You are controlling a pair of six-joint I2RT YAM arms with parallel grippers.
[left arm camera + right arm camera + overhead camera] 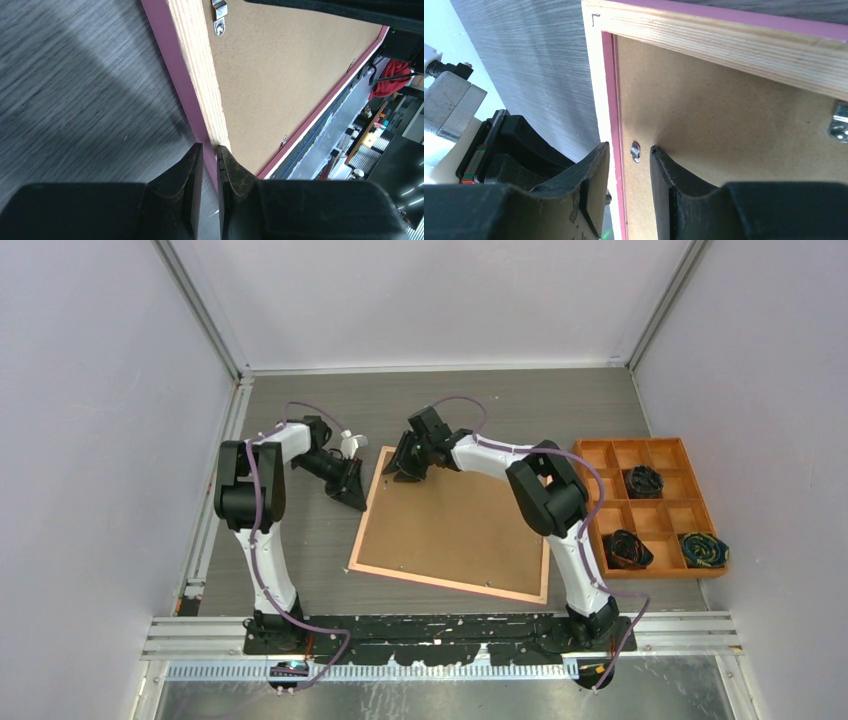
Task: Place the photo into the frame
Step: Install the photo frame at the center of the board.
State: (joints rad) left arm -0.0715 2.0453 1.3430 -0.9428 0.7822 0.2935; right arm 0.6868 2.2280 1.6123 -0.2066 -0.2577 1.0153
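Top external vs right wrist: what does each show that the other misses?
Only top external: the orange tray with dark bundles, and the whole frame lying back up. Only right wrist: a metal tab between the fingers of the right gripper, and a hanger. Both: the frame's corner, the brown backing board, the left gripper.

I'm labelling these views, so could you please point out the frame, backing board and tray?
frame (197, 65): left wrist view, wooden rail
backing board (455, 525): top view, its centre
tray (598, 456): top view, empty far compartment
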